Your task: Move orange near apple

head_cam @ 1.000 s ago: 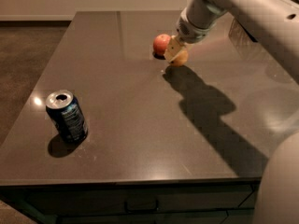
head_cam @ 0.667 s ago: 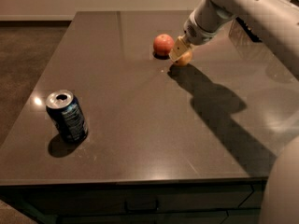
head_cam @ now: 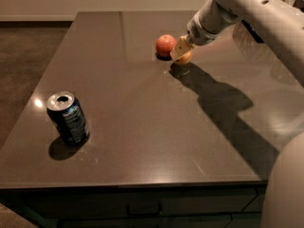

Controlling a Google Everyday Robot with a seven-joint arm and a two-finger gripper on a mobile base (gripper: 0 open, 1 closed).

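Note:
The apple [head_cam: 166, 44], round and red-pink, sits on the dark table [head_cam: 142, 127] at the far middle. The orange [head_cam: 186, 58], yellow-orange, is just right of it, a small gap away and low over the tabletop. My gripper [head_cam: 182, 52] comes down from the upper right and is opening at the orange. One tan finger [head_cam: 179, 48] covers the orange's upper left, so only its lower right part shows. I cannot tell whether the orange touches the table.
A dark blue soda can [head_cam: 68, 118] stands upright near the table's front left. My white arm [head_cam: 256, 13] crosses the upper right and my body [head_cam: 285, 184] fills the lower right corner. The table's front edge [head_cam: 133, 186] runs below.
The gripper at the orange has stayed almost in place beside the apple. The arm above it has shifted slightly to the right.

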